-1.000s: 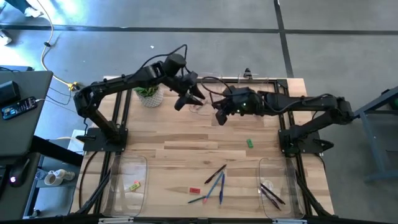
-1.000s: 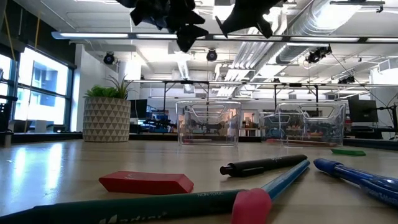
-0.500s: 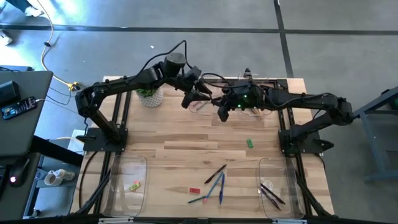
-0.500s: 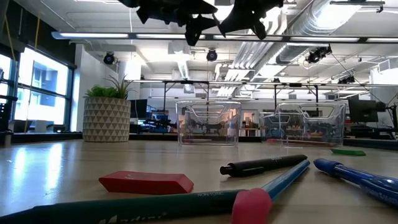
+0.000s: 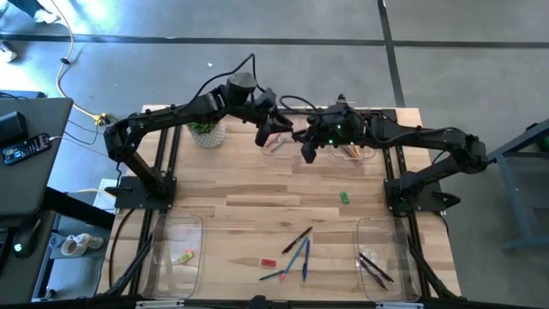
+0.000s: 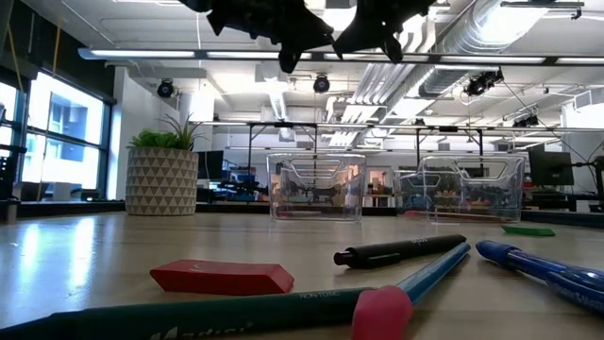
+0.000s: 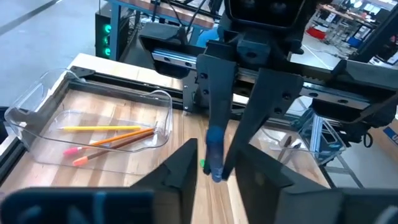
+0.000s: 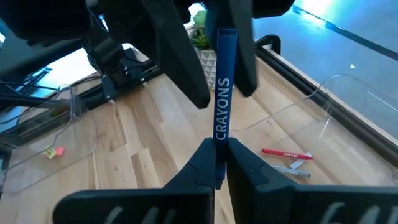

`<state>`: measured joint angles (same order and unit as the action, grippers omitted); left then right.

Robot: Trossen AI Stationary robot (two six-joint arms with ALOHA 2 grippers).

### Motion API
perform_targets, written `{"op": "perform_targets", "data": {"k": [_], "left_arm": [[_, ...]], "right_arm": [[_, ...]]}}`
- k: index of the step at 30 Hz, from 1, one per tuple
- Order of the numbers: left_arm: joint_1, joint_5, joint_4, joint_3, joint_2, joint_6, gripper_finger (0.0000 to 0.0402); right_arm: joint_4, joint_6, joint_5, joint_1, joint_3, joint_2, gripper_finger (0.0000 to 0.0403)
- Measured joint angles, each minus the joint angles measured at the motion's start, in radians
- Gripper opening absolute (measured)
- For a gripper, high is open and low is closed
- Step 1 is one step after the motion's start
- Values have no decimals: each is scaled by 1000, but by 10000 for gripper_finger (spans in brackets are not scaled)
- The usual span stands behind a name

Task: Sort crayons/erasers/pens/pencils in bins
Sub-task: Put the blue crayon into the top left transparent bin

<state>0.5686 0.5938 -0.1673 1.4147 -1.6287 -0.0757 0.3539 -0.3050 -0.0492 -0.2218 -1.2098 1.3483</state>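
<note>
Since the earlier frame our left gripper (image 5: 276,130) has narrowed around the blue wrapped crayon (image 8: 222,118) that our right gripper (image 5: 307,151) pinches, high above the far clear plastic bins (image 5: 276,148). We judge a handover underway. Its long axis bridges both grippers.

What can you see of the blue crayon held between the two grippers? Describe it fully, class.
The blue crayon is a short, slim stick in a dark blue paper wrapper printed CRAYONS in white. It is held in the air above the table's far side, between the two far bins. The right gripper is shut on one end; the left gripper's fingers flank the other end, mid-handover. In the left wrist view it shows as a blue stub.
</note>
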Motion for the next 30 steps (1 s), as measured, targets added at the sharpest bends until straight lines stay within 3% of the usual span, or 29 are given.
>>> {"op": "perform_targets", "data": {"k": [7, 15, 30], "left_arm": [[0, 0, 3, 0, -4, 0, 30], [0, -1, 7, 0, -4, 0, 20], [14, -183, -65, 0, -4, 12, 20]], "right_arm": [[2, 21, 3, -6, 0, 0, 2], [6, 22, 42, -24, 0, 0, 16], [57, 44, -8, -37, 0, 0, 156]]}}
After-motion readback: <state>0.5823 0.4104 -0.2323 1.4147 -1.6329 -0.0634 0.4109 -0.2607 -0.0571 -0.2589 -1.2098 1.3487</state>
